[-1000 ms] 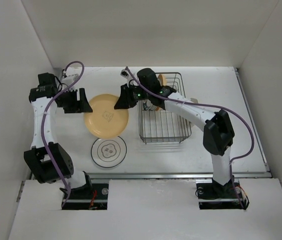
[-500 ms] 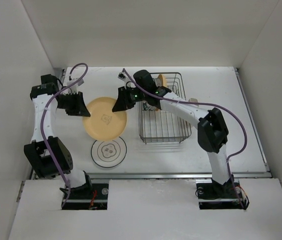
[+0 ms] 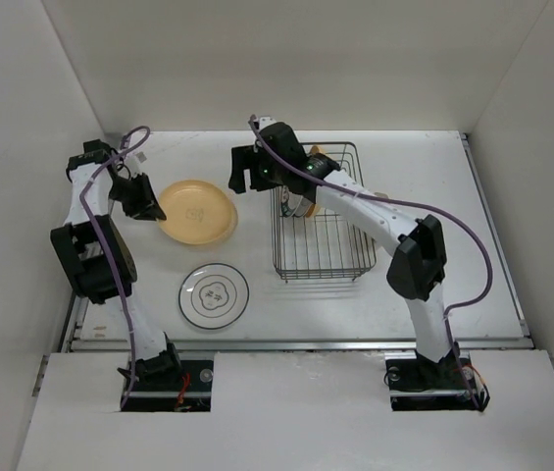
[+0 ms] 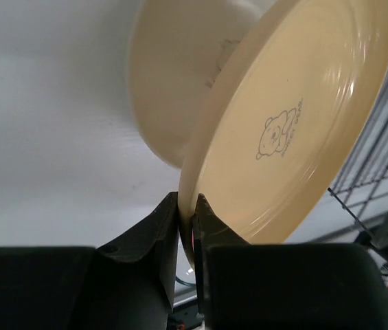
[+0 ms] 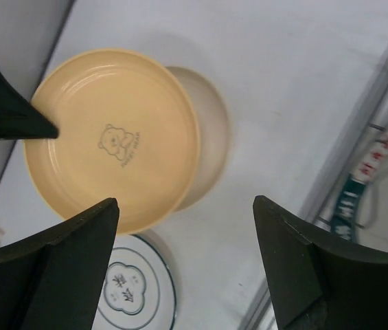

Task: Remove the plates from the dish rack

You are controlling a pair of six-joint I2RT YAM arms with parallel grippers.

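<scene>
Left of the dish rack, the left gripper nips just the rim of the yellow plate, which might slip and drop; the right gripper gapes wide, empty.

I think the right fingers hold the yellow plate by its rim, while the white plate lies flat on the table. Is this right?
No: the left fingers hold the yellow plate by its rim, as the left wrist view shows; the right fingers are open. The white plate lies flat on the table.
</scene>
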